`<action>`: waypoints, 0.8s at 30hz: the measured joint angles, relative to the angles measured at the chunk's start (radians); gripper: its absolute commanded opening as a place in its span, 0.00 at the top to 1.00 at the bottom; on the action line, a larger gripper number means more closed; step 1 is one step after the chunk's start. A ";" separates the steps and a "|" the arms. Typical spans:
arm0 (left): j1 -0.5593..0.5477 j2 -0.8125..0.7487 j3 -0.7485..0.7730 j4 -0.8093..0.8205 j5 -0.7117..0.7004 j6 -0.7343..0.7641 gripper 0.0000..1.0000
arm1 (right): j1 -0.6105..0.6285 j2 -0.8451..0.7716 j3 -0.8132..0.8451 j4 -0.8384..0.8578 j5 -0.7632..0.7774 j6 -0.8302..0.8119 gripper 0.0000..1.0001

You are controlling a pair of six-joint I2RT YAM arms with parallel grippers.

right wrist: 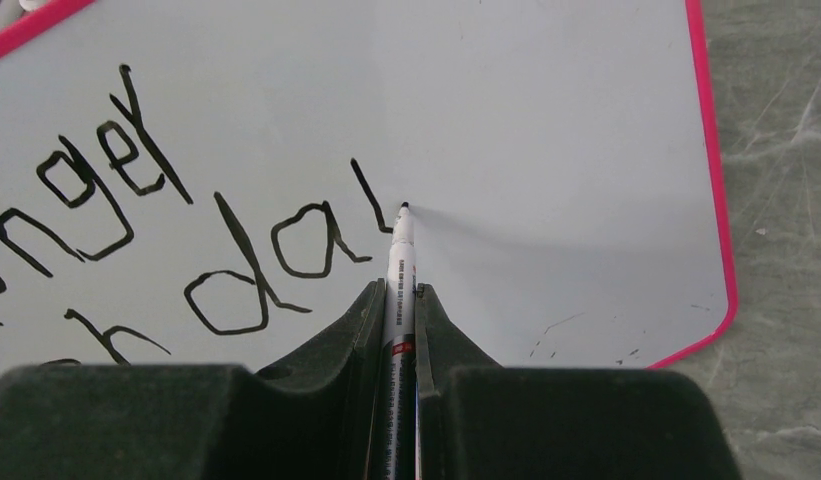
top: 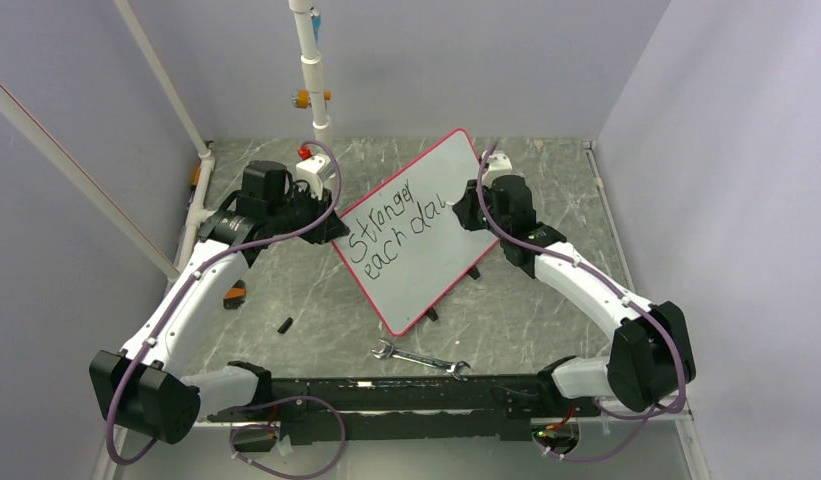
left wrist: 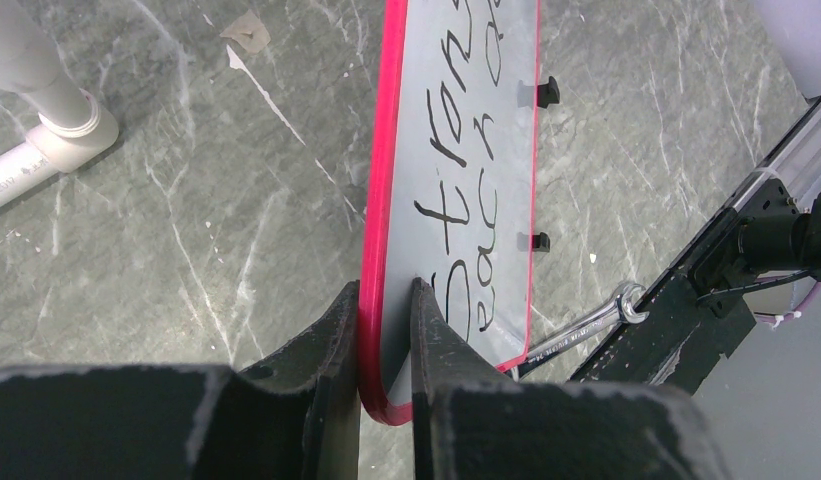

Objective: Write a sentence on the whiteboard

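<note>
The whiteboard (top: pixel 438 268), white with a red-pink rim, is held tilted above the table, one corner pointing at the arms. My left gripper (top: pixel 332 226) (left wrist: pixel 384 290) is shut on the rim of the whiteboard (left wrist: pixel 416 130) at its left corner. The sentence (top: pixel 391 225) (left wrist: pixel 464 232) (right wrist: pixel 186 230) in black letters reads "Stronger each da" plus one short slanted stroke. My right gripper (top: pixel 464 208) (right wrist: pixel 400 290) is shut on a white marker (right wrist: pixel 401 250). The marker's black tip touches the whiteboard (right wrist: pixel 546 120) at the foot of that stroke.
A silver wrench (top: pixel 421 360) (left wrist: pixel 586 325) lies near the front rail (top: pixel 406 395). A small black cap-like piece (top: pixel 284 324) and an orange-black object (top: pixel 234 295) lie on the left. White pipes (top: pixel 311 60) (left wrist: pixel 46 120) stand at the back; walls close both sides.
</note>
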 measured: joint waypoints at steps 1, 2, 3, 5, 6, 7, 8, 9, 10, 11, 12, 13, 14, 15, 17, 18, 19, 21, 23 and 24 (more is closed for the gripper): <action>0.000 0.000 0.000 0.000 0.000 0.000 1.00 | 0.000 0.004 0.006 0.000 0.003 0.000 1.00; 0.000 0.000 0.000 0.000 0.000 0.000 1.00 | 0.000 0.007 0.013 0.001 0.005 0.000 1.00; 0.000 0.000 0.000 0.000 0.000 0.000 1.00 | 0.000 0.011 0.021 0.000 0.008 0.000 1.00; 0.000 0.000 0.000 0.000 0.000 0.000 1.00 | 0.000 0.019 0.033 0.001 0.012 0.000 1.00; 0.000 0.000 0.000 0.000 0.000 0.000 1.00 | 0.000 0.023 0.039 0.001 0.013 0.000 1.00; 0.000 0.000 0.000 0.000 0.000 0.000 1.00 | 0.000 0.026 0.045 0.002 0.013 0.000 1.00; 0.000 0.000 0.000 0.000 0.000 0.000 1.00 | 0.000 0.029 0.050 0.002 0.014 0.000 1.00; 0.000 0.000 0.000 0.000 0.000 0.000 1.00 | 0.000 0.033 0.056 0.002 0.013 0.000 1.00; 0.000 0.000 0.000 0.000 0.000 0.000 1.00 | 0.000 0.037 0.061 0.002 0.013 0.000 1.00; 0.000 0.000 0.000 0.000 0.000 0.000 1.00 | 0.000 0.041 0.067 0.001 0.014 0.000 1.00; 0.000 0.000 0.000 0.000 0.000 0.000 1.00 | 0.000 0.042 0.069 0.002 0.014 0.000 1.00; 0.000 0.000 0.000 0.000 0.000 0.000 1.00 | 0.000 0.045 0.074 0.002 0.014 0.000 1.00; 0.000 0.000 0.000 0.000 0.000 0.000 1.00 | 0.000 0.049 0.078 0.002 0.014 0.000 1.00; 0.000 0.000 0.000 0.000 0.000 0.000 1.00 | 0.000 0.051 0.083 0.002 0.014 0.000 1.00; 0.000 0.000 0.000 0.000 0.000 0.000 1.00 | 0.000 0.056 0.089 0.002 0.014 0.000 1.00; 0.000 0.000 0.000 0.000 0.000 0.000 1.00 | 0.000 0.058 0.091 0.002 0.013 0.000 1.00; 0.000 0.000 0.000 0.000 0.000 0.000 1.00 | 0.000 0.058 0.093 0.002 0.013 0.000 1.00; 0.000 0.000 0.000 0.000 0.000 0.000 1.00 | 0.000 0.059 0.093 0.002 0.013 0.000 1.00; 0.000 0.000 0.000 0.000 0.000 0.000 1.00 | 0.000 0.060 0.094 0.002 0.013 0.000 1.00; 0.000 0.000 0.000 0.000 0.000 0.000 1.00 | 0.000 0.060 0.094 0.002 0.013 0.000 1.00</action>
